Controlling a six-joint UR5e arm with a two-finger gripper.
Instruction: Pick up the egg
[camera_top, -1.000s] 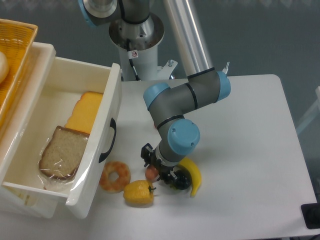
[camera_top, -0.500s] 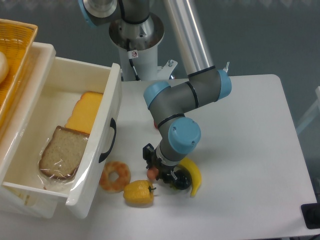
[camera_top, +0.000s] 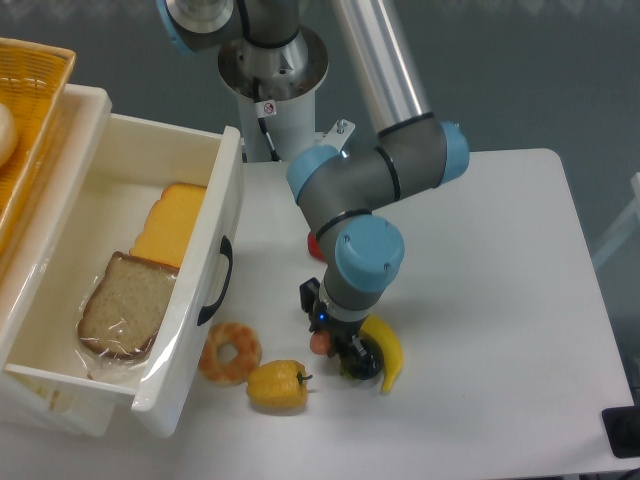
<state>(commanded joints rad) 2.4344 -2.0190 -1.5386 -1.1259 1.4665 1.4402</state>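
My tool (camera_top: 322, 341) on the egg (camera_top: 319, 342), low over the desk (camera_top: 490, 300).
My arm folds down from the far base, elbow bent, blue wrist cap facing the camera, tool pointing straight down. Egg shows pinkish just under the wrist, between my fingers as far as I can see; fingers mostly hidden by the wrist, so cannot tell if they're closed on it or if it's off the desk. Dark round fruit (camera_top: 364, 361) just right of the egg, banana (camera_top: 386, 349) curving round it. Yellow pepper (camera_top: 276, 386) near-left, doughnut (camera_top: 230, 352) further left beside the white bin (camera_top: 215, 260) holding bread (camera_top: 122, 307).
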